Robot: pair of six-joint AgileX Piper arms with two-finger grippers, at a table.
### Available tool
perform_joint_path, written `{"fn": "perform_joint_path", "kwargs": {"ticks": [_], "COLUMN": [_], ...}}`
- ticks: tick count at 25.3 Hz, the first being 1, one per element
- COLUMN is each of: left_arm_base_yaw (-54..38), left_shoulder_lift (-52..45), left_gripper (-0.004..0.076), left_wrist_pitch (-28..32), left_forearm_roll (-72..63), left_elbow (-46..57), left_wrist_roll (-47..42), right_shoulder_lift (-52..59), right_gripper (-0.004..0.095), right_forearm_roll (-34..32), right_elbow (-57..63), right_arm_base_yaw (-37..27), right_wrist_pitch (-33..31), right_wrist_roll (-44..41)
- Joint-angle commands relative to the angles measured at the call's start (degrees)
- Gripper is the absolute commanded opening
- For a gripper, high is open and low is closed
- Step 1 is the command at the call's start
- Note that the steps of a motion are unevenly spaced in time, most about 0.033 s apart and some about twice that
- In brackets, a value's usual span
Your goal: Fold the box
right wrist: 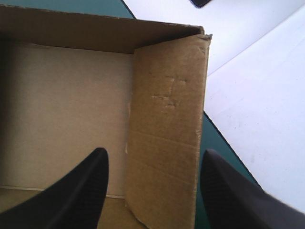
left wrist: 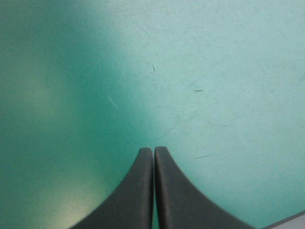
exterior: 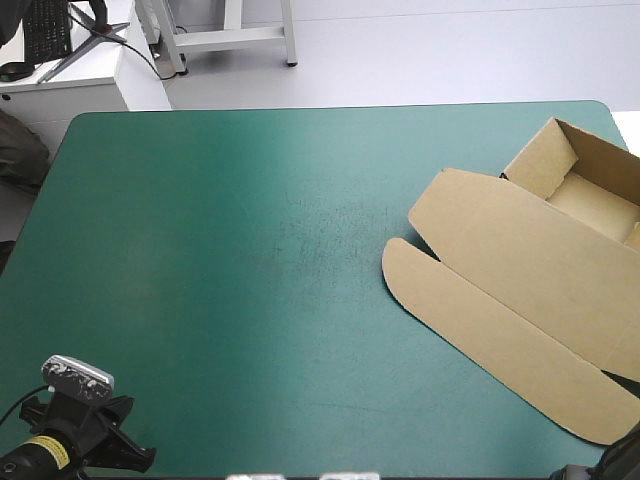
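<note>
The box (exterior: 530, 245) is set at the bench's (exterior: 200, 250) right edge, tray (exterior: 595, 205) walls raised, lid (exterior: 480, 305) laid flat toward the middle. The right pincer (right wrist: 155, 155) is held apart over the tray, one wall (right wrist: 167, 119) lined up between its tips, likely to be pressed home. The left pincer (left wrist: 153, 151) is closed over bare teal-green cover (left wrist: 214, 71), clear of the work

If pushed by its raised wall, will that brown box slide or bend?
Likely slides: the box is thin board on the smooth teal-green cover. Its creased wall may flex first. The flat lid would probably droop when lifted.
</note>
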State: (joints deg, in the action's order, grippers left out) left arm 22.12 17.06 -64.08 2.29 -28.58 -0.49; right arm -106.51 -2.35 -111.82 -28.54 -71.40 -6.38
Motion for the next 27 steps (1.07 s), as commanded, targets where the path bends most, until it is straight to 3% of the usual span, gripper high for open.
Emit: {"fn": "perform_joint_path", "kwargs": {"ticks": [1, 4, 7, 8, 18, 20, 22, 24, 27], "left_arm_base_yaw": [0.1, 0.1, 0.1, 0.1, 0.1, 0.1, 0.1, 0.1, 0.1], "left_shoulder_lift": [0.7, 0.7, 0.7, 0.7, 0.7, 0.7, 0.7, 0.7, 0.7], "left_gripper": [-0.0009, -0.0009, -0.0009, -0.0009, -0.0009, -0.0009, -0.0009, -0.0009, -0.0009], "left_wrist_pitch": [2.8, 2.8, 2.8, 2.8, 2.8, 2.8, 2.8, 2.8, 2.8], "left_forearm_roll": [-0.2, -0.2, -0.2, -0.2, -0.2, -0.3, -0.5, -0.5, -0.5], "left_elbow": [-1.4, -1.4, -1.4, -1.4, -1.4, -1.4, -1.4, -1.4, -1.4], "left_wrist_roll": [-0.5, -0.5, -0.5, -0.5, -0.5, -0.5, -0.5, -0.5, -0.5], "right_shoulder_lift": [6.1, 9.8, 14.7, 16.4, 37.9, 42.2, 51.6, 58.2, 66.9], "right_gripper": [0.053, 0.0421, 0.0056, -0.0015, 0.0, 0.0, 0.0, 0.0, 0.0], "right_forearm_roll": [1.7, 5.4, 9.0, 10.2, 21.0, 19.5, 14.0, 11.3, 9.9], "right_elbow": [-1.3, 0.1, 3.6, 5.0, 20.6, 23.8, 30.6, 36.8, 46.8], "right_arm_base_yaw": [-0.4, -0.4, -0.3, -0.3, 1.0, 3.8, 13.7, 19.5, 22.8], "right_wrist_pitch": [-0.5, -0.5, -0.5, -0.5, -0.4, -0.4, -0.4, -0.4, -0.4], "right_wrist_roll": [0.8, 1.6, 6.4, 6.4, 10.9, 10.9, 11.2, 11.2, 11.3]}}
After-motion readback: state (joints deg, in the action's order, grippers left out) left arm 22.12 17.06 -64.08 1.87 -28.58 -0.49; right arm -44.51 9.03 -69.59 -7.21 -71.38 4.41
